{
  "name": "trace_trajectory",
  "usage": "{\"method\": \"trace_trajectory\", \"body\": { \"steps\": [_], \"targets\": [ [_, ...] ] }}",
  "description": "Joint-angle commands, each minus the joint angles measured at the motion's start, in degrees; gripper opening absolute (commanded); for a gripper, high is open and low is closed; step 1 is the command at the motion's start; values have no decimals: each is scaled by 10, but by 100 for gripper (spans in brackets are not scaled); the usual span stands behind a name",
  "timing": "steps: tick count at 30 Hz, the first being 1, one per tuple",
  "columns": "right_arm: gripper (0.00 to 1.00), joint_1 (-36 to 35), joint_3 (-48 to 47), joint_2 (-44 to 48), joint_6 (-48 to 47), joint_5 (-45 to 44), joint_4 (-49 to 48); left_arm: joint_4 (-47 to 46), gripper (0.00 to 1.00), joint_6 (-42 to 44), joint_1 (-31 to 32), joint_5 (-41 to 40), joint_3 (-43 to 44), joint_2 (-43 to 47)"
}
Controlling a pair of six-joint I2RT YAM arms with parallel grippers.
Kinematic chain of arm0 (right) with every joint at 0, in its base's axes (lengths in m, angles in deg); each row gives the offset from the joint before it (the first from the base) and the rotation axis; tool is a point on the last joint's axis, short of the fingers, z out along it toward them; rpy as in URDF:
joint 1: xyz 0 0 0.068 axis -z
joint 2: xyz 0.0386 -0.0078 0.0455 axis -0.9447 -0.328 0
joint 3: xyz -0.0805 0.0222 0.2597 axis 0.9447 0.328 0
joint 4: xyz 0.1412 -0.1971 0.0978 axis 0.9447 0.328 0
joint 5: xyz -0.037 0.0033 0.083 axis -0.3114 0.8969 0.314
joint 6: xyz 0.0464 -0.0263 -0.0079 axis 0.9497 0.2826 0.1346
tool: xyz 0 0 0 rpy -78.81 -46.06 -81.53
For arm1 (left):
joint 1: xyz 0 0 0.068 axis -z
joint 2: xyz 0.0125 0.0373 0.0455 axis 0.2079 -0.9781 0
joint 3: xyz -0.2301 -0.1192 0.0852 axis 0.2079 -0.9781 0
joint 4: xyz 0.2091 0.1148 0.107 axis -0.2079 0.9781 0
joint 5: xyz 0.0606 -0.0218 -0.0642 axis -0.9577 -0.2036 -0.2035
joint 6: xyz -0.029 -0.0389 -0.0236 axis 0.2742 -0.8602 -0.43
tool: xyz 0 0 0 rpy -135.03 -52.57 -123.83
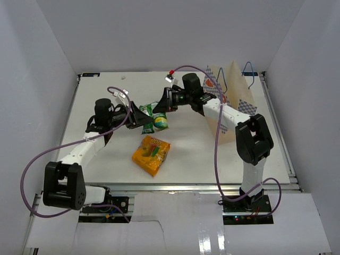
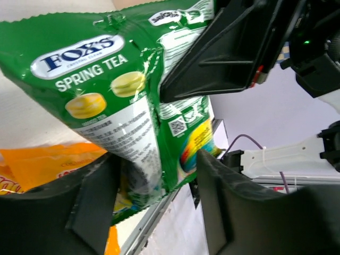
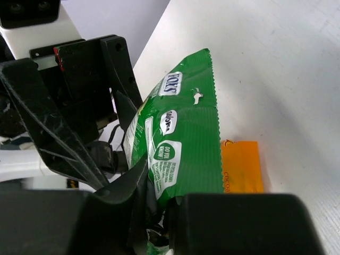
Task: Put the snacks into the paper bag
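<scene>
So the green Fox's Spring Tea pouch (image 2: 106, 95) is up off the table (image 1: 106, 95), hanging roughly mid-table between the two arms, and only the right one has hold of it. The left gripper (image 2: 158, 156) has its fingers well apart and opening with the lower end of the pouch still in the gap, so I'd call that letting go. The right gripper (image 3: 162, 186) is nearly closed, pinching a crumpled edge at the other end, as far as its wrist view shows. My take on handling: it's a thin glossy film bag of loose candies, so light, floppy and slippery, and the contents will slump to whichever end is low. Grabbing the flat crimped seam is safest, since a pinch across the puffy middle could slide off or just squash the sweets around. If both arms held it, any pull in opposite directions might stretch or tear the film, so one needs to let go cleanly. Just below it on the table lies the big orange-yellow pouch (image 1: 151, 154), flat and not touched by either arm. The paper bag (image 1: 234, 87) stands upright at the far right, behind the right arm, well apart from the green pouch, and I can't tell from here how wide its mouth is open
</scene>
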Motion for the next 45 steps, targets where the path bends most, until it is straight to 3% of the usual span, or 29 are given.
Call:
{"method": "trace_trajectory", "body": {
  "steps": [1,10,17,24,33,45],
  "targets": [
    [8,-5,-31,55,-60,41,-26,-12,69,18,3,12,6,60],
    [8,6,-133,125,-326,39,95,116,98,158,1,-64,19,201],
    [8,61,-241,170,-444,-32,146,148,98,182,1,-102,-16,250],
    [8,185,-290,218,-487,-124,149,151,98,179,1,-106,-48,246],
    [8,292,-235,272,-517,-206,152,149,98,190,1,-104,-68,237],
    [10,299,-1,357,-594,-263,164,190,98,217,1,-129,-79,233]
  ]
}}
